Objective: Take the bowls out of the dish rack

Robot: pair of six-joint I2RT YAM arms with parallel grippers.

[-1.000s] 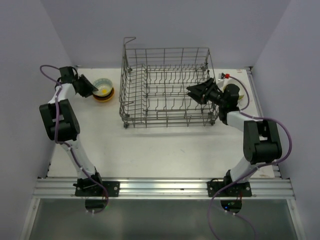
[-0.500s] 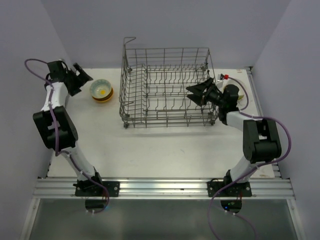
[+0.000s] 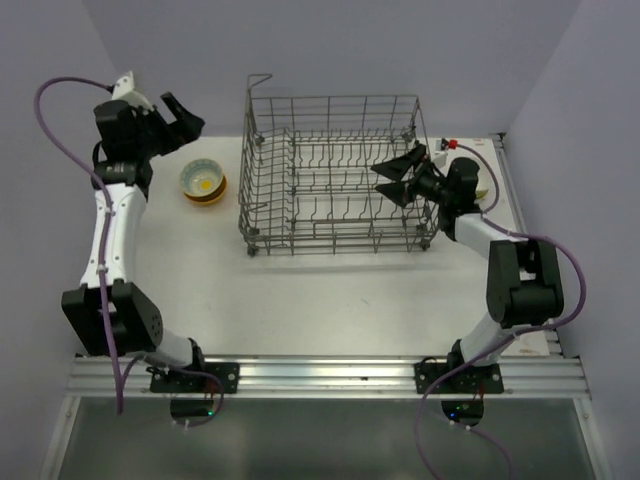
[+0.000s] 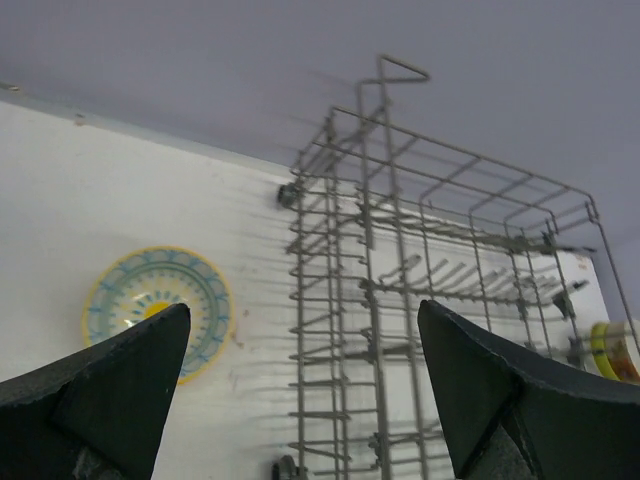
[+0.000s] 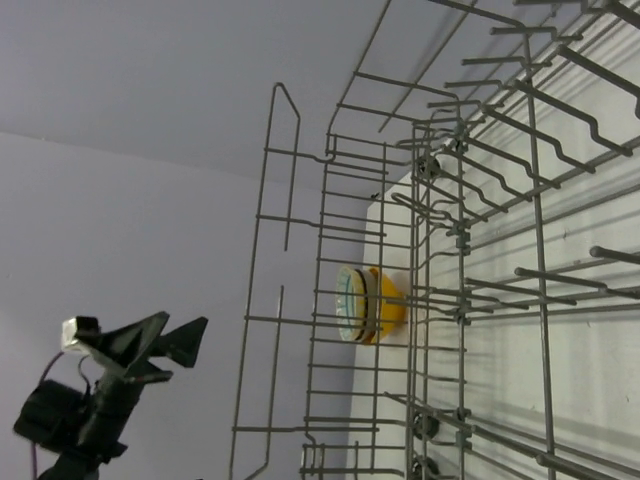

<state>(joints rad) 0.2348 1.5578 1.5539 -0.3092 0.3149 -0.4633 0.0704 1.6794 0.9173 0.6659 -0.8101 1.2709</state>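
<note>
Grey wire forms the dish rack (image 3: pixel 335 180), a tall-sided basket with rows of upright tines and a handle loop rising from its far left corner. It stands on the white worktop (image 3: pixel 300 290), toward the far side and about midway between the arms.

Just left of the rack, apart from it, sits a small stack of bowls (image 3: pixel 203 182). The top one is pale with a blue pattern and a yellow centre, and it is nested in a yellow-orange one. The left wrist view looks down on this stack beside the rack's left wall.

The left end effector (image 3: pixel 185 113) hangs high above the far left corner of the worktop, farther back than the bowls. Its fingers are spread wide and grasp nothing.

The right end effector (image 3: pixel 390 182) hangs over the right end of the rack, above the wires. It too is released, with nothing between its fingers. Its wrist camera looks through the rack to the bowls and the left arm beyond.

A yellow-rimmed item (image 3: pixel 484 186) lies at the far right, mostly hidden behind the right arm.
</note>
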